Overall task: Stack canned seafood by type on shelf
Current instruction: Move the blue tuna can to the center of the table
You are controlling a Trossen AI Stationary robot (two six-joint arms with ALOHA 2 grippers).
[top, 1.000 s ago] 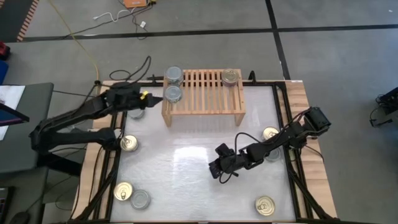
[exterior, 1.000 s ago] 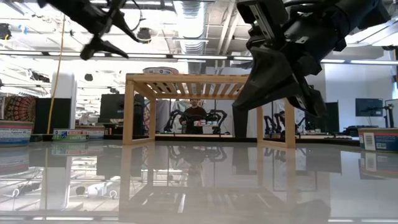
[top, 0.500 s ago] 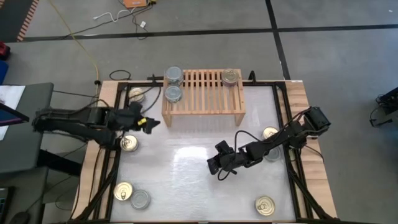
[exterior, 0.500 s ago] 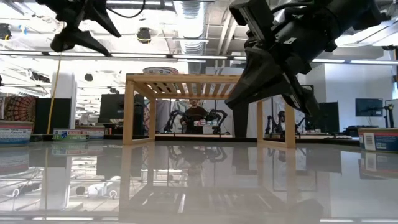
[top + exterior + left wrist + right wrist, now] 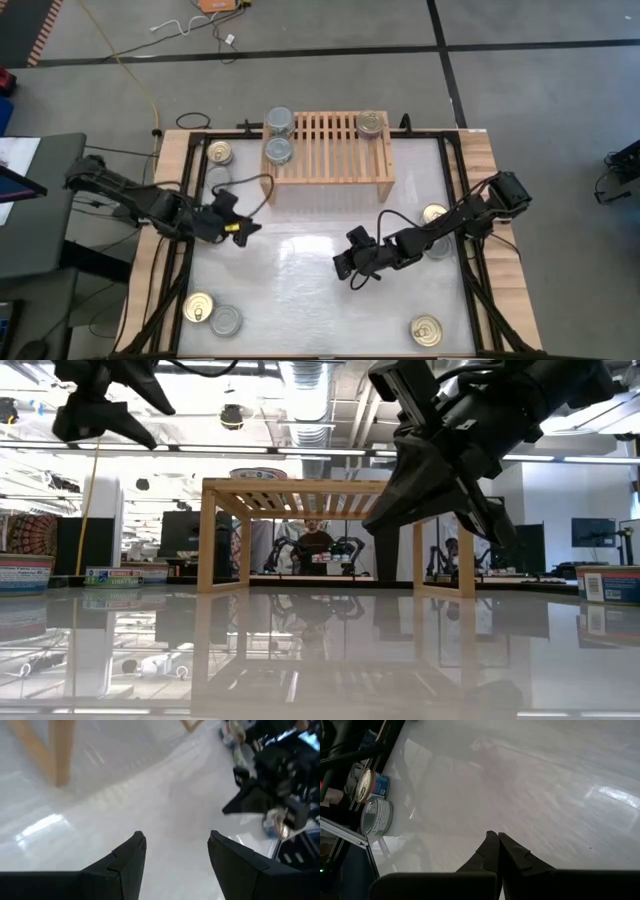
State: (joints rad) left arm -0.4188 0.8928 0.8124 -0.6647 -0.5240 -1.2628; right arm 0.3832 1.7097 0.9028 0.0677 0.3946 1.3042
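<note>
Counting tins, we find three small round flat cans on the light-wood slatted shelf: two silver-topped ones at its left end and a gold-lidded one at the right. Seven or so remain on the white table: gold lids at, and three silver ones. Most of the job is left, we judge. Our left gripper hovers empty with fingers parted; our right gripper waits mid-table, closed on nothing.
</note>
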